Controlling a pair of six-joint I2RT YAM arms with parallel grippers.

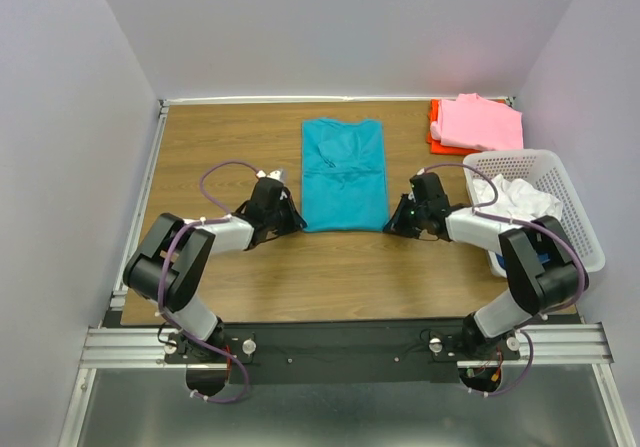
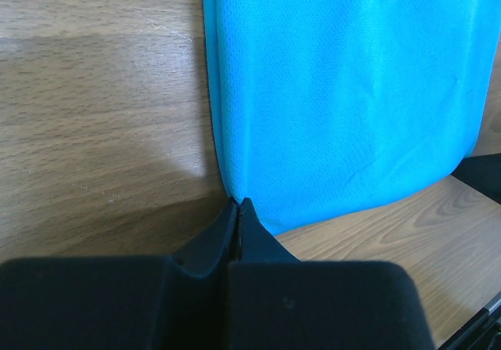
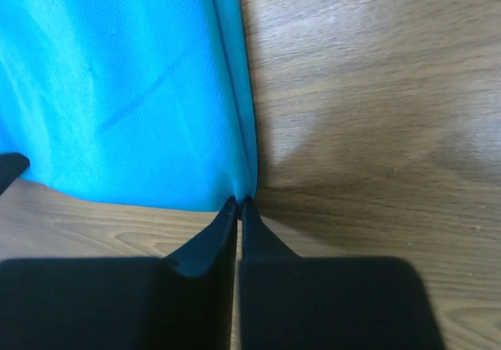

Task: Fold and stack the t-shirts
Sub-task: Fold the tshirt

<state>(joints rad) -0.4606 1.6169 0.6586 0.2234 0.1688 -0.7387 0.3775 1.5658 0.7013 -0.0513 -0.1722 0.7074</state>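
A teal t-shirt (image 1: 345,172) lies flat on the wooden table, folded into a long narrow strip running front to back. My left gripper (image 1: 296,223) is shut on its near left corner (image 2: 235,197), the fingertips pinching the cloth edge. At the near right corner (image 3: 249,195), my right gripper (image 1: 392,223) is shut on the cloth as well. The teal t-shirt (image 2: 344,92) fills the upper right of the left wrist view, and the teal t-shirt (image 3: 117,84) fills the upper left of the right wrist view. A folded pink t-shirt (image 1: 480,122) lies on an orange-red one (image 1: 436,132) at the far right corner.
A white lattice basket (image 1: 575,212) stands at the right edge of the table, holding a crumpled white shirt (image 1: 515,197) and something dark blue (image 1: 500,264). Grey walls close in the table on three sides. Bare wood (image 1: 220,147) lies left of the teal shirt.
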